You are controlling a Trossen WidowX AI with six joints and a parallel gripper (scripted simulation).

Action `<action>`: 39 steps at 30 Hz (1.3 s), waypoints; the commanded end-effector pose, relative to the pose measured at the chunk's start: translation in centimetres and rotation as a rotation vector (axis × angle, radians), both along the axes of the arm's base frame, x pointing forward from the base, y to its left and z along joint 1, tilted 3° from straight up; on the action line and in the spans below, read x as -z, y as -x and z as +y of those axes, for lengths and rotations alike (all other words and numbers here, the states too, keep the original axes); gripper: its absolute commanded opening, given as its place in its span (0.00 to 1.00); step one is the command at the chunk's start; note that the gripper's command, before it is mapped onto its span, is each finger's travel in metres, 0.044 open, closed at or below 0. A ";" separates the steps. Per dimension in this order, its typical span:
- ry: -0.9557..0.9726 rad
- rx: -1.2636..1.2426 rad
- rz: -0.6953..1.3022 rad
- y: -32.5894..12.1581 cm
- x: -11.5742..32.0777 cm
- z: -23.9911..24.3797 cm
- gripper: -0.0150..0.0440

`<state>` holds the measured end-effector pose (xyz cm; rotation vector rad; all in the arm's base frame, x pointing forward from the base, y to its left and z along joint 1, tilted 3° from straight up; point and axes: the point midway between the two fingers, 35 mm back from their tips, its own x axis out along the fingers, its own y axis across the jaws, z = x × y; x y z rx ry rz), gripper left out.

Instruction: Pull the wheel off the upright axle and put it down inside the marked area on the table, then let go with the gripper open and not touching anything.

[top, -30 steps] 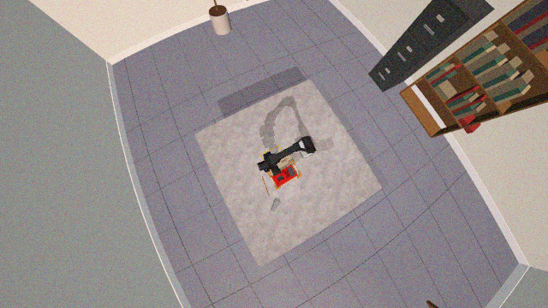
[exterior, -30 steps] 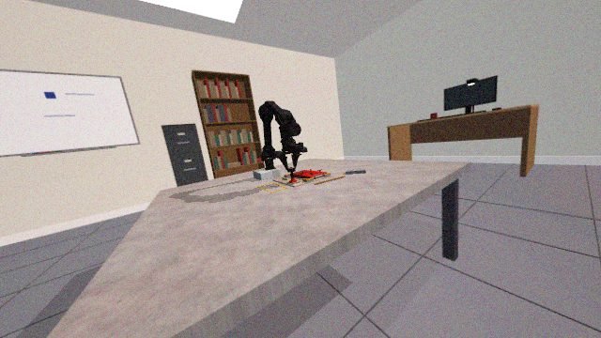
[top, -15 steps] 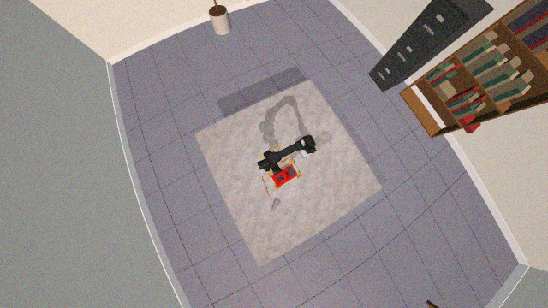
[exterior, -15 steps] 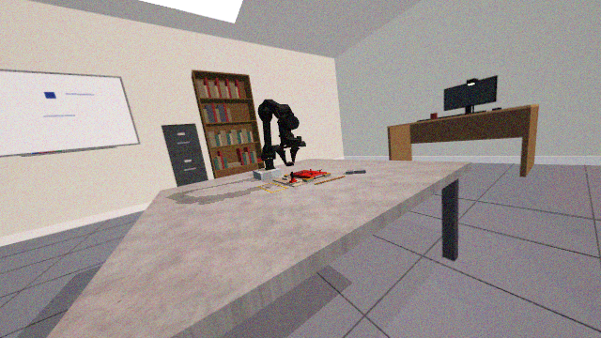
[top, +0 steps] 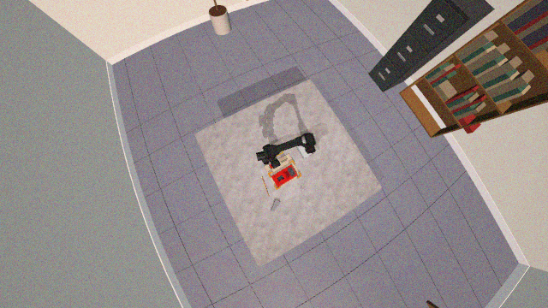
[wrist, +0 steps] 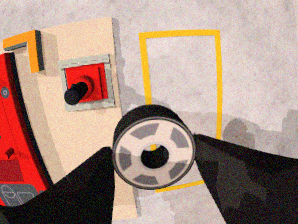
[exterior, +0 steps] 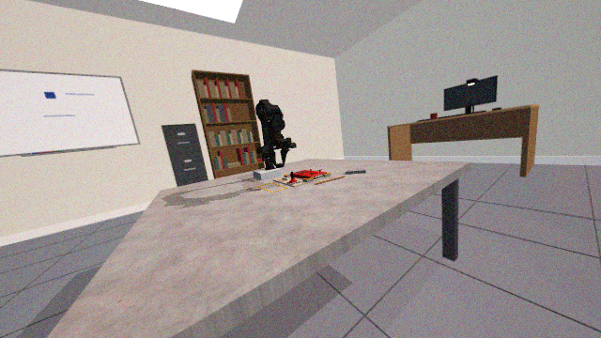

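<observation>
The wheel, black with a pale spoked face, is off the axle. My gripper is shut on it, one finger at each side, and holds it raised. In the wrist view it covers the cream board's right edge and the lower left of the marked area, a yellow rectangle outline. Its exact height cannot be told. The upright axle, a black peg on a red block, stands bare on the board, to the upper left of the wheel in the wrist view. The wheel hides part of the outline.
The cream board bears a red box and an orange corner bracket. A thin orange stick and a grey tool lie beyond. A pale block is near the arm's base.
</observation>
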<state>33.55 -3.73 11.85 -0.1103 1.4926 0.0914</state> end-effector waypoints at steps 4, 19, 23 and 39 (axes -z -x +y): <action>0.000 -0.006 -0.008 0.9 -0.3 -2.2 0.25; 0.003 -0.008 -0.012 2.4 -0.2 -5.3 0.25; 0.003 -0.008 -0.012 2.3 0.8 -5.4 0.25; 0.003 -0.008 -0.012 1.5 7.9 -5.5 0.25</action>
